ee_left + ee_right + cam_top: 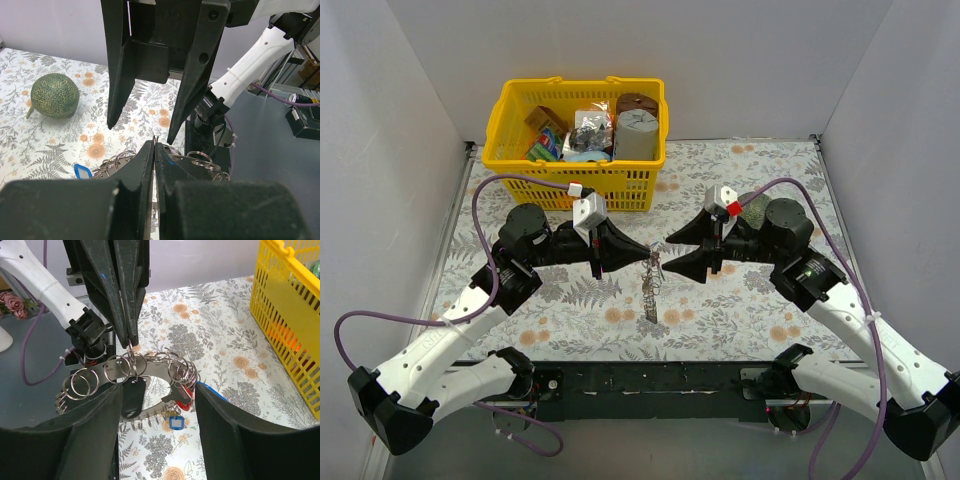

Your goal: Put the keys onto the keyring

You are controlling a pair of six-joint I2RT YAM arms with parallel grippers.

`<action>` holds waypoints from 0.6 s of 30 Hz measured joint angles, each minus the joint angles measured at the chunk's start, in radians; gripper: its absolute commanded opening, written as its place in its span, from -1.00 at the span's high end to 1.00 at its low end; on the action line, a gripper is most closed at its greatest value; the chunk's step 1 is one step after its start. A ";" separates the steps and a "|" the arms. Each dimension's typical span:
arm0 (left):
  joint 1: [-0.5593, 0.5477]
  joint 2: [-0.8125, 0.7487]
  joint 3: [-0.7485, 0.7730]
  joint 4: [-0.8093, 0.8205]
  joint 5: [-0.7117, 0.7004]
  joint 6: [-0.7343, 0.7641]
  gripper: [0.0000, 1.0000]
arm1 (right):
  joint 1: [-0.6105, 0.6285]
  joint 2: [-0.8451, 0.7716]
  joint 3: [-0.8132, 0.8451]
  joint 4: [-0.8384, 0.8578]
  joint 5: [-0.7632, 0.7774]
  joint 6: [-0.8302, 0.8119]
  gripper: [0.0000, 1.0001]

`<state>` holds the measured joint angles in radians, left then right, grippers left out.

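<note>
My left end effector (645, 255) is clenched on the top edge of the keyring (652, 286). Its two black tapered fingers (125, 300) are pressed together with only a sliver of metal between them. The keyring is a flat silver-grey band with a toothed outer rim and a wide hollow middle, and many small wire split rings are threaded along it. From above it hangs edge-on and reads as a thin glinting strip, so I cannot tell whether its lower end touches the surface (580, 310). A red key (185, 391) and a blue key (173, 423), both with plastic heads, dangle from its lower side, their metal blades too small to make out. My right end effector (665, 257) is released, its matte black fingers spread apart, facing the ring. They cut off the ring's lower corners in my right wrist view, and I cannot tell whether they touch it. The surface is a cloth printed with ferns and flowers. A rough, netted green melon (54, 95) sits beyond my right arm, mostly hidden from above. A yellow plastic lattice basket (520, 160) of odds and ends stands behind both arms.
</note>
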<state>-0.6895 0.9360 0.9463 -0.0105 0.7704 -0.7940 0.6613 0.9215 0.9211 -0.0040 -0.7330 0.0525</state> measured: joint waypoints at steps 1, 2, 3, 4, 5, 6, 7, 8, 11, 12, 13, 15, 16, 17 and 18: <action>0.000 0.000 0.000 0.002 0.001 0.000 1.00 | 0.000 -0.004 0.001 0.001 -0.001 0.000 -0.34; 0.000 0.000 0.000 0.004 0.002 -0.001 1.00 | 0.000 -0.006 0.001 0.003 -0.003 0.000 -0.33; 0.000 0.000 0.000 0.006 0.005 -0.003 1.00 | 0.000 -0.009 0.001 0.005 -0.003 0.001 -0.29; 0.000 0.000 0.000 0.010 0.006 -0.004 1.00 | 0.000 -0.011 0.001 0.007 -0.003 0.004 -0.27; 0.000 0.000 0.000 0.014 0.008 -0.007 1.00 | 0.000 -0.012 0.001 0.011 -0.004 0.008 -0.23; 0.000 0.000 0.000 0.016 0.010 -0.008 1.00 | 0.000 -0.013 0.001 0.021 -0.007 0.016 -0.14; 0.000 0.001 0.000 0.020 0.012 -0.009 1.00 | 0.000 -0.012 0.002 0.033 -0.011 0.024 -0.09; 0.000 0.001 0.000 0.023 0.014 -0.011 1.00 | 0.000 -0.012 0.003 0.044 -0.017 0.032 -0.04; 0.000 0.003 0.000 0.034 0.019 -0.015 1.00 | 0.000 -0.004 0.006 0.108 -0.051 0.074 0.05; 0.000 0.004 0.000 0.036 0.021 -0.017 1.00 | 0.000 0.002 0.006 0.136 -0.066 0.093 0.06; 0.000 0.005 0.000 0.039 0.024 -0.018 1.00 | 0.000 0.008 0.006 0.166 -0.081 0.112 0.07; 0.000 0.006 0.000 0.041 0.024 -0.020 1.00 | 0.000 0.020 0.006 0.210 -0.100 0.142 0.09; 0.000 0.006 0.000 0.042 0.024 -0.022 1.00 | 0.000 0.025 0.006 0.226 -0.109 0.156 0.09; 0.000 0.006 0.000 0.042 0.024 -0.023 1.00 | 0.000 0.029 0.006 0.240 -0.115 0.164 0.10; 0.000 0.006 0.000 0.042 0.024 -0.024 1.00 | 0.000 0.032 0.006 0.249 -0.119 0.173 0.12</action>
<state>-0.6895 0.9424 0.9463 0.0311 0.7948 -0.8177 0.6613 0.9531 0.9276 0.2455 -0.8524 0.2253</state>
